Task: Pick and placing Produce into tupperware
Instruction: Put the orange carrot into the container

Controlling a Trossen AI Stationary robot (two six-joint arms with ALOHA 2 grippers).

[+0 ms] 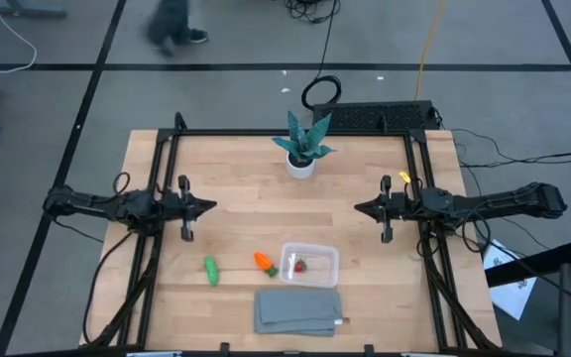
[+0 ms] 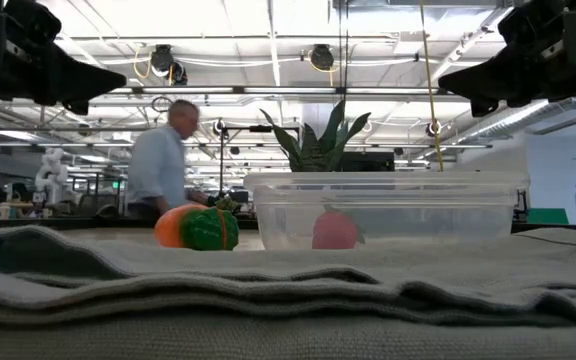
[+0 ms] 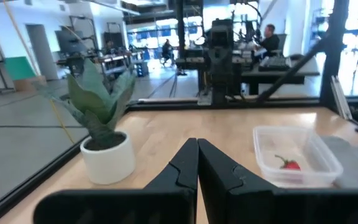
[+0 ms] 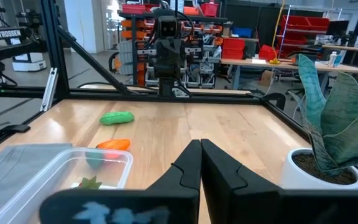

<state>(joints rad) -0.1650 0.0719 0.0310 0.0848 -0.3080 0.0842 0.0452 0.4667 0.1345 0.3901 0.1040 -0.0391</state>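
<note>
The clear tupperware (image 1: 309, 263) stands near the table's front, and the small reddish berry (image 1: 300, 265) lies inside it on its floor. The orange carrot-like piece (image 1: 265, 263) lies on the table just left of the box, the green elongated piece (image 1: 211, 270) farther left. My left gripper (image 1: 210, 207) is shut and empty above the table's left side. My right gripper (image 1: 359, 208) is shut and empty above the right side. Both hover well off the table and apart from the produce. The berry also shows in the left wrist view (image 3: 289, 164).
A teal leafy plant in a white pot (image 1: 302, 149) stands at the table's far middle. A flat grey folded cloth (image 1: 299, 310) lies at the front edge, just before the box. A person (image 2: 160, 160) walks in the room beyond the table.
</note>
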